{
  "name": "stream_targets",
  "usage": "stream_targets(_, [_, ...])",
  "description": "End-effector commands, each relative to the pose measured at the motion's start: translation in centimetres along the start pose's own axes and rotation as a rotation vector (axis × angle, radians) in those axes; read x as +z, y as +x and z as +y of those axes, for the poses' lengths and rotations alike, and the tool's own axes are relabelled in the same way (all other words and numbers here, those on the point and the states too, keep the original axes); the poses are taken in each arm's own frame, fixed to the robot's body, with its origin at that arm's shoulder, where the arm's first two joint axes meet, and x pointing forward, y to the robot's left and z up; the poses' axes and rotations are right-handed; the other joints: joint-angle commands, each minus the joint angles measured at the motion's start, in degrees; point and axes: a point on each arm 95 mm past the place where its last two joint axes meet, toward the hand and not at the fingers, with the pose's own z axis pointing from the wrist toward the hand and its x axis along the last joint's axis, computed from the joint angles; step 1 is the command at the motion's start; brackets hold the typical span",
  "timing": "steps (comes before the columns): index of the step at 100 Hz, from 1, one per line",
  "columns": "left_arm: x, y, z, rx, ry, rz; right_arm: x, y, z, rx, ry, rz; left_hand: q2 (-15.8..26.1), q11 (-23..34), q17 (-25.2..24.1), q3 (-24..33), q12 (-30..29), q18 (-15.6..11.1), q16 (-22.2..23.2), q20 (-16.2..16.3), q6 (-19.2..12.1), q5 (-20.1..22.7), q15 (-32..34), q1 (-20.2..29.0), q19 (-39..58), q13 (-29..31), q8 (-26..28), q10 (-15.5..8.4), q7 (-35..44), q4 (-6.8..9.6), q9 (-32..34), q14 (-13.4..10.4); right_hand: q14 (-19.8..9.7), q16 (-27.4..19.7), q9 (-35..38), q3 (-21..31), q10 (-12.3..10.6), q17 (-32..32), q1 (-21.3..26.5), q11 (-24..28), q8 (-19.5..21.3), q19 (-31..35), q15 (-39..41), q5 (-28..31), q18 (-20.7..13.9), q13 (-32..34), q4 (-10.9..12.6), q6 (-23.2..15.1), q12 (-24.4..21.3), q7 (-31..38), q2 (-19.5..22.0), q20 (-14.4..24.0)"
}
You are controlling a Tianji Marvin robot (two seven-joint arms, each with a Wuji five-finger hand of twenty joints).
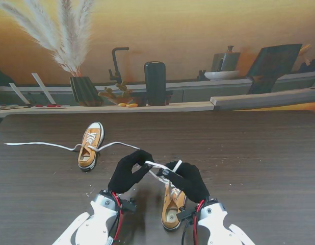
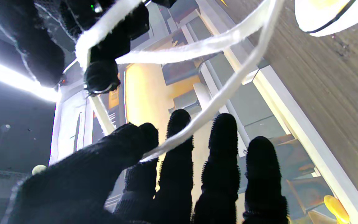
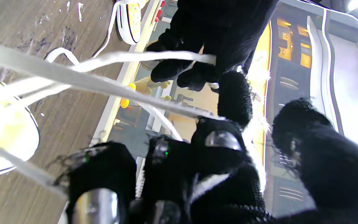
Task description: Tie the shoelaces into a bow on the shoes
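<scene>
**Lace stretched between two hands above the near shoe**

Both black-gloved hands are raised over the yellow canvas shoe with the white rubber sole (image 1: 171, 208), which lies on the dark wood-grain worktop (image 1: 259, 153) just beneath and slightly behind the right hand (image 1: 190, 179). A flat white shoelace (image 1: 158, 166) is stretched between the two hands. One end is pinched between the thumb and fingers of the left hand (image 1: 128, 171), as seen in the left wrist view, where the lace (image 2: 197, 123) crosses the fingers (image 2: 179, 146). The right hand is closed on the other part of the lace, the strand (image 3: 104, 87) ending at its fingertips (image 3: 228, 102).

The long axis of the held lace runs from hand to hand, crossways over the shoe, whose toe points away from the wrists. No knot can be made out, but the lace bends back in a loop between the hands. The coming move is judged to turn on this span: the right hand is nearer the eyelets.

A second matching yellow shoe (image 1: 89, 146) lies beyond the left hand, its laces (image 1: 40, 145) spread loose.
</scene>
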Motion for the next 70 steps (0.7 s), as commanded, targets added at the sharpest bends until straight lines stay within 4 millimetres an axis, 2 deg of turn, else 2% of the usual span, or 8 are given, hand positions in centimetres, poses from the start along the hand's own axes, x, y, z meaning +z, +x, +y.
stream_targets(1, [-0.2, 0.5, -0.1, -0.002, -0.001, 0.000, 0.2, 0.4, -0.2, 0.013, 0.008, 0.000, -0.6, 1.3, 0.7, 1.5, 1.8, 1.6, 1.5, -0.5, -6.4, 1.1, 1.7, 0.6, 2.0, 1.9, 2.0, 0.1, 3.1, 1.30, 0.9, -0.4, -11.2, 1.5, 5.3, 0.5, 9.6, 1.4, -2.0, -0.6, 1.3, 16.5, 4.0, -0.2, 0.7, 0.4, 1.3, 3.5, -1.3, -1.2, 0.8, 1.8])
stream_targets(13, [-1.1, 1.4, -0.3, -0.009, -0.010, -0.002, 0.2, 0.4, -0.4, 0.016, -0.008, -0.016, -0.6, 2.1, 2.1, 1.5, 2.1, 2.0, 1.8, -0.3, -6.2, 1.3, 3.3, 0.5, 4.2, 3.1, 1.7, 0.5, 2.8, 1.73, 1.7, -0.2, -11.7, 1.6, 5.3, 1.3, 10.0, 1.4, -1.7, -1.4, 0.9, 16.5, 4.4, -0.9, 0.8, 0.4, 0.7, 3.8, -1.9, -1.5, 0.5, 2.7])
stream_targets(32, [-3.2, 3.1, 0.0, 0.006, -0.011, 0.027, 0.3, 0.5, -0.5, 0.011, -0.021, -0.035, -0.2, 3.3, 2.6, 1.1, 2.8, 1.8, 2.1, -0.3, -6.1, 1.3, 4.9, 0.5, 6.4, 3.4, 1.6, 0.8, 2.6, 2.58, 1.5, -0.5, -11.5, 1.7, 5.4, 2.6, 10.5, 1.4, -2.3, -2.1, 1.1, 16.5, 4.6, -1.5, 1.3, 0.3, 1.3, 4.4, -2.3, -1.7, 0.5, 3.2])
stream_targets(51, [-5.0, 4.7, 0.4, 0.027, -0.079, 0.074, 0.3, 0.5, -0.5, 0.007, -0.026, -0.036, 0.5, 3.4, 2.1, -0.3, 3.0, 1.1, 1.9, -0.8, -6.1, 1.0, 5.0, 0.9, 6.7, 2.6, 1.2, 0.5, 1.6, 3.04, 0.9, -1.1, -11.2, 1.9, 5.4, 3.0, 10.5, 1.4, -1.0, -2.3, 0.0, 16.5, 4.7, -1.8, 1.8, 0.3, -0.6, 4.3, -2.5, -1.3, -0.9, 3.4])
stream_targets(70, [-6.4, 5.4, 1.0, 0.083, -0.131, 0.080, 0.3, 0.5, -0.5, 0.006, -0.031, -0.031, 0.9, 2.9, 1.5, -1.7, 2.8, 0.4, 1.7, -1.3, -6.2, 0.8, 4.6, 1.6, 6.5, 1.7, 0.4, 0.5, -0.1, 3.36, 0.3, -1.5, -11.2, 1.9, 5.3, 3.2, 10.7, 1.4, -0.9, -2.5, -0.7, 16.5, 4.7, -2.0, 1.8, 0.3, -0.9, 4.5, -2.6, -0.8, -1.0, 3.4])
